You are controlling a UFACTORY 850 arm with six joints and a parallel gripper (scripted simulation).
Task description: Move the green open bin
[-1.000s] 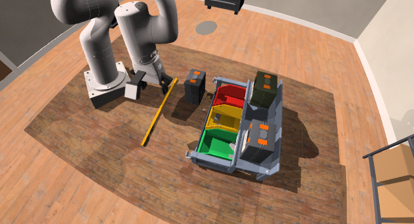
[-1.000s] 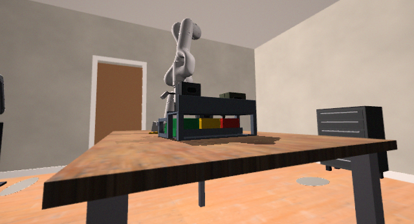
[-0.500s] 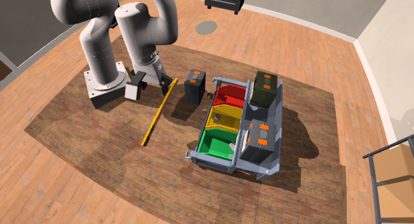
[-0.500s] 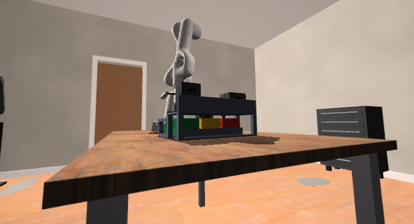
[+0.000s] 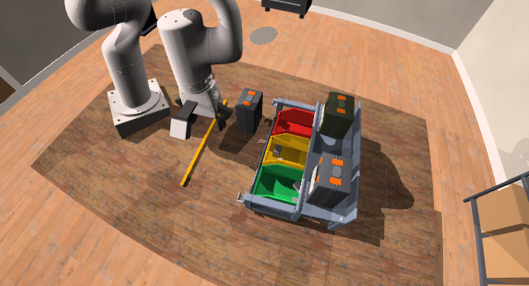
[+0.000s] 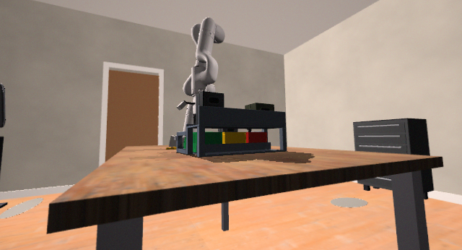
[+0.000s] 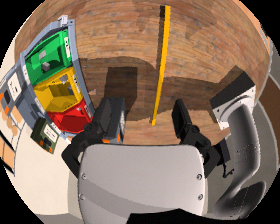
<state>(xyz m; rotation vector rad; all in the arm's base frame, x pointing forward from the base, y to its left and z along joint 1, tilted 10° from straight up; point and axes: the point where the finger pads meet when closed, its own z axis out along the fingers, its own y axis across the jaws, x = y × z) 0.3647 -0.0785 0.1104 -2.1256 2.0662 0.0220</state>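
The green bin [image 5: 270,188] [image 6: 212,137] [image 7: 52,59] stands on the lower level of the blue-grey shelf [image 5: 273,208] [image 6: 242,117] at one end, open front outward, with small grey parts inside. The yellow bin [image 5: 294,149] [image 6: 234,137] [image 7: 53,98] is beside it, also holding parts, then the red bin [image 5: 295,128] [image 6: 257,137] [image 7: 66,124]. All three look level. My gripper [image 7: 142,105] is open and empty, above the table top [image 5: 145,191] [image 6: 144,174] between the robot base and the shelf, well away from the green bin. In the top view one finger is mostly hidden.
A dark case [image 5: 248,112] stands on the table between my gripper and the shelf. A yellow strip [image 5: 198,150] [image 7: 161,65] lies below my gripper. A dark grey case [image 5: 331,188] [image 6: 213,99] and an olive case [image 5: 340,117] [image 6: 263,107] stand on the shelf's upper level.
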